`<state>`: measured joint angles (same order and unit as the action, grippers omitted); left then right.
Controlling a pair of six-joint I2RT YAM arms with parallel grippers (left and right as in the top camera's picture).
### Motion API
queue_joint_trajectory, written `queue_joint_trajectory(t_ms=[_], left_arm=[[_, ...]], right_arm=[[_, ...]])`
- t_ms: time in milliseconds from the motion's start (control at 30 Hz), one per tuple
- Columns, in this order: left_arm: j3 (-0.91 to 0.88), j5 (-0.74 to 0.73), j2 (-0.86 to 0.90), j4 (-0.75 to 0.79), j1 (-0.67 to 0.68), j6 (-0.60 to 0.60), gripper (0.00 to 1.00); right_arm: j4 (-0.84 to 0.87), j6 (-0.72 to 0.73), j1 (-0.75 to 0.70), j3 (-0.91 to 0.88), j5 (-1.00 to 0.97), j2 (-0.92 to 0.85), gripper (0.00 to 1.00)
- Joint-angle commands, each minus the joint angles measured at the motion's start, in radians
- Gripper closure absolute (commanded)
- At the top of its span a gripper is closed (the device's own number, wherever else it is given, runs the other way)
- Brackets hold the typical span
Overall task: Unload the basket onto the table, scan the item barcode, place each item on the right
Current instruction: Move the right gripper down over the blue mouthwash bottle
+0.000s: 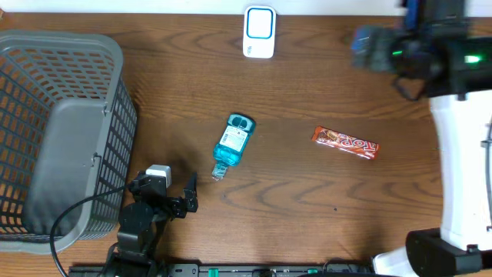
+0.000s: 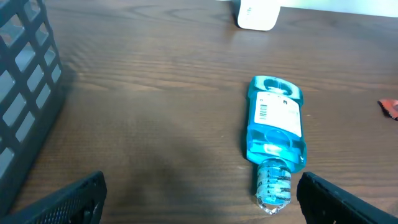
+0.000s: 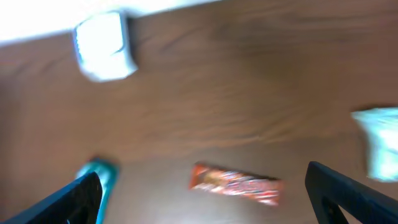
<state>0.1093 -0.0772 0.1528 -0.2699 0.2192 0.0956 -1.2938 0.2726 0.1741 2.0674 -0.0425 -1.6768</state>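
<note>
A blue mouthwash bottle (image 1: 232, 145) lies flat mid-table, cap towards the front, with a barcode label (image 2: 263, 111) facing up. To its right lies an orange candy bar (image 1: 346, 143). A white scanner (image 1: 259, 32) stands at the back edge. My left gripper (image 1: 173, 192) rests low at the front left, open and empty (image 2: 202, 180), with the bottle's cap (image 2: 273, 186) just inside its right finger. My right gripper (image 1: 373, 48) is raised at the back right and motion-blurred. It stands open and empty (image 3: 202, 173) behind the candy bar (image 3: 236, 183).
A grey mesh basket (image 1: 54, 131) fills the left side of the table. The right arm's white link extends along the right edge. A blurred white thing (image 3: 379, 143) shows at the right of the right wrist view.
</note>
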Motion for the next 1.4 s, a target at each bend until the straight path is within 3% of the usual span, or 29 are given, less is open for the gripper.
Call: queue_joint_trajectory(t_ms=[0, 100, 300, 633, 767, 1100, 1367], left_arm=[[-0.023, -0.012, 0.002, -0.008, 0.003, -0.016, 0.02], [-0.023, -0.012, 0.002, -0.008, 0.003, -0.016, 0.02], [-0.023, -0.012, 0.002, -0.008, 0.003, -0.016, 0.02], [-0.023, -0.012, 0.002, -0.008, 0.003, -0.016, 0.02], [-0.023, -0.012, 0.002, -0.008, 0.003, -0.016, 0.02], [-0.023, -0.012, 0.002, -0.008, 0.003, -0.016, 0.02], [-0.023, -0.012, 0.002, -0.008, 0.003, -0.016, 0.02]], right_arm=[[0.005, -0.04, 0.099, -0.028, 0.225, -0.031, 0.01], [0.026, -0.042, 0.184, -0.06, 0.323, -0.06, 0.01], [0.155, 0.039, 0.346, -0.169, 0.299, -0.179, 0.01], [0.297, 0.36, 0.554, -0.204, 0.003, -0.448, 0.01], [0.282, 0.433, 0.602, -0.204, -0.135, -0.501, 0.01], [0.279, 0.456, 0.628, -0.204, -0.098, -0.632, 0.01], [0.233, 0.455, 0.632, -0.204, -0.098, -0.673, 0.3]])
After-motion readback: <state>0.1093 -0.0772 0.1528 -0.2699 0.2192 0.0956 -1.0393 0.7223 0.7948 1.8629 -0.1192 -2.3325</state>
